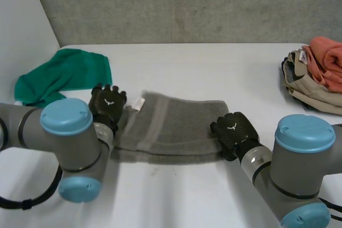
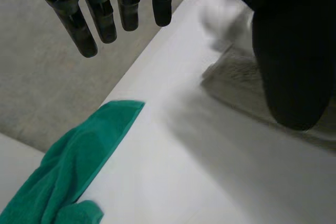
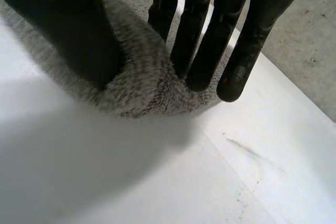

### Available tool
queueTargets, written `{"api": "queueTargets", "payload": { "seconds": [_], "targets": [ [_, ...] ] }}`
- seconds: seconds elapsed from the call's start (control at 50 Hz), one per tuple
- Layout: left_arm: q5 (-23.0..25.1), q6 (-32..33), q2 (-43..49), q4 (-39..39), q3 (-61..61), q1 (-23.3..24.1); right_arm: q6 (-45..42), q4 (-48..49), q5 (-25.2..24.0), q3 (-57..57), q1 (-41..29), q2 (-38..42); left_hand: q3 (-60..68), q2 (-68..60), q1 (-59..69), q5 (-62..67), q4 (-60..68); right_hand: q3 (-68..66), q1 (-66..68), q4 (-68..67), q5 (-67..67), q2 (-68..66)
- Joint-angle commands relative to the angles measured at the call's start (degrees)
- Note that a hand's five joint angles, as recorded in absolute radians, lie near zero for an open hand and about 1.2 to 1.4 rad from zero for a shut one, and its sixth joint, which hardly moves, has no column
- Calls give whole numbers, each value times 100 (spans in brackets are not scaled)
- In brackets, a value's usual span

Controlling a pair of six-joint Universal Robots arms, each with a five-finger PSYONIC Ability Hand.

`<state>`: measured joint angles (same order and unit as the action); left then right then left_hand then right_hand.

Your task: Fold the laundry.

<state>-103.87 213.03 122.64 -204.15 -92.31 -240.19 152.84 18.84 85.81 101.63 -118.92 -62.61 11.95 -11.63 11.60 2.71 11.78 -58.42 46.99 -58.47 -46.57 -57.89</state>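
The grey towel [image 1: 176, 124] lay mid-frame on the tabletop [image 1: 214, 68], apparently folded once, with the right hand [image 1: 233, 129] pinching its right end between fingers and thumb, the left hand [image 1: 107, 104] at its left end with fingers straight and spread, and a green cloth [image 1: 61, 76] at upper left and a clothes heap [image 1: 315, 73] at the right edge seemingly left to fold

On the head view I'm looking down from behind over the white table [image 1: 176, 62] toward the wall [image 1: 187, 4]. My wrist cameras hug the left hand [image 2: 105, 19] and right hand [image 3: 202, 40], close in; all three catch the grey towel [image 1: 176, 126].
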Motion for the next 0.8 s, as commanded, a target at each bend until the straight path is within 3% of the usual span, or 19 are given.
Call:
{"api": "queueTargets", "payload": {
  "seconds": [0.02,0.2,0.34,0.4,0.5,0.6,0.62,0.66,0.72,0.8],
  "targets": [
    [183,-34,-811,7,-727,500,-403,-82,-12,112,97,-120,213,-246,248,137,230,-2158,3301,-2153,-2343,-2211],
    [192,-34,-1971,77,-1069,430,-2036,-837,436,103,790,-735,179,-212,214,103,197,-2158,3301,-2153,-2343,-2211],
    [227,-34,-2297,60,-1105,17,-2987,-742,446,-362,678,-797,163,-195,197,86,180,-2158,3301,-2153,-2343,-2211],
    [218,-43,-2306,51,-1061,-124,-3076,-470,44,-722,-268,-771,146,-178,181,70,163,-2158,3301,-2153,-2343,-2211],
    [209,-69,-2289,25,-1052,-159,-3058,-153,-898,-767,-1080,-332,146,-178,181,70,163,-2158,3301,-2153,-2343,-2211],
    [209,-244,-2245,-2,-1035,-107,-3076,-126,-1119,-723,-1555,179,129,-162,164,53,147,-2158,3301,-2153,-2343,-2211],
    [209,-288,-2227,-2,-1026,-107,-3032,-143,-945,-741,-1625,170,112,-145,147,36,130,867,276,872,681,814],
    [209,-429,-2218,-2,-991,-107,-2945,-144,-646,-741,-1626,161,-22,-11,13,-98,-5,4842,-3699,4847,4657,4789],
    [218,-587,-2148,-10,-877,-89,-2357,-74,-162,-741,-1617,135,-22,-10,12,-99,-5,4842,-3699,4847,4657,4789],
    [210,-710,-1955,-10,-553,103,-873,-117,-143,-618,-1118,-680,-6,-27,29,-82,12,4842,-3699,4847,4657,4789]
  ]
}}
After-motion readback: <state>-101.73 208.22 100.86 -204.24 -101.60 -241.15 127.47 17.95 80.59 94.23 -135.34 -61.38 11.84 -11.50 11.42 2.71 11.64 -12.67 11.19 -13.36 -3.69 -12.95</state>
